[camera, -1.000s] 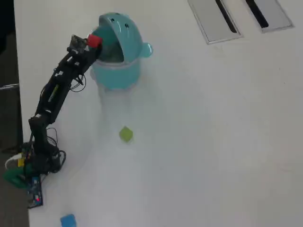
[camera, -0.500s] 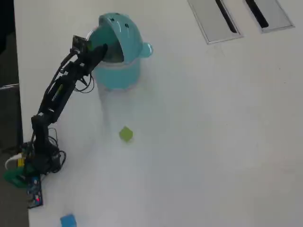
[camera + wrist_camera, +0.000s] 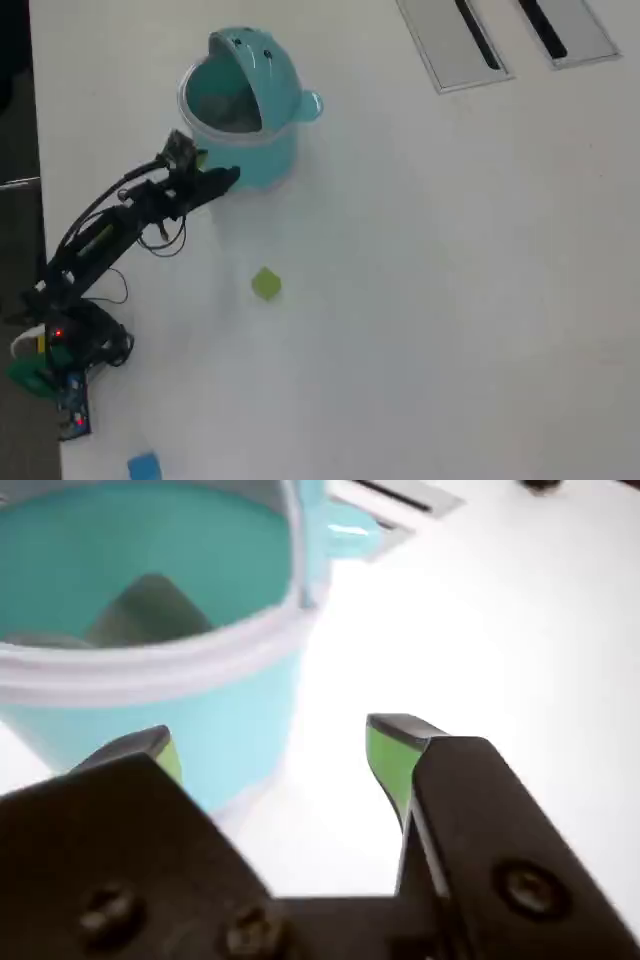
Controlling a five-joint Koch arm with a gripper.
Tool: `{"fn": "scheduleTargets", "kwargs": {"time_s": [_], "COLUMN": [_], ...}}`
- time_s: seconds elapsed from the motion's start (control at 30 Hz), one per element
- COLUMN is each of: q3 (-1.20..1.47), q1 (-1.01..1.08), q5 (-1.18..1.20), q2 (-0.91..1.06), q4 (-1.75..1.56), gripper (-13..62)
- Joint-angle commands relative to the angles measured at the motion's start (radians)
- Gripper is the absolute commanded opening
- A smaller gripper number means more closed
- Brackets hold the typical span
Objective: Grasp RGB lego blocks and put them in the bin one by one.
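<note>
While the black end effector point(image 3: 222, 178) hangs spread and empty just beside the teal plastic cylindrical bin point(image 3: 243, 150), the small yellow-green plastic block point(image 3: 266, 284) lies on the white table point(image 3: 450, 280), below and slightly right of it in the overhead view.

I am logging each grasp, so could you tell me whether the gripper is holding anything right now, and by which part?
Nothing is held. The gripper is open, its jaws apart with only the bin and table behind them.
</note>
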Motion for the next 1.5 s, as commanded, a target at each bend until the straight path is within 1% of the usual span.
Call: {"fn": "scheduleTargets", "kwargs": {"time_s": [0.0,0.1,0.2,0.37,0.5,0.73,1.1,1.47], "q3": [-0.002,0.044,0.101,0.181,0.218,0.279,0.287,0.29], "q1": [0.077,0.202,0.288,0.385,0.437,0.44,0.417,0.433], "q5": [0.002,0.058,0.066,0.054,0.041,0.04,0.04,0.014], "q2": [0.1,0.118,0.13,0.12,0.069,-0.037,-0.21,-0.322], "q4": [-0.002,0.034,0.038,0.04,0.032,-0.043,-0.106,-0.13], "gripper": [34.8,34.6,34.6,34.6,34.7,34.7,34.7,34.6]}}
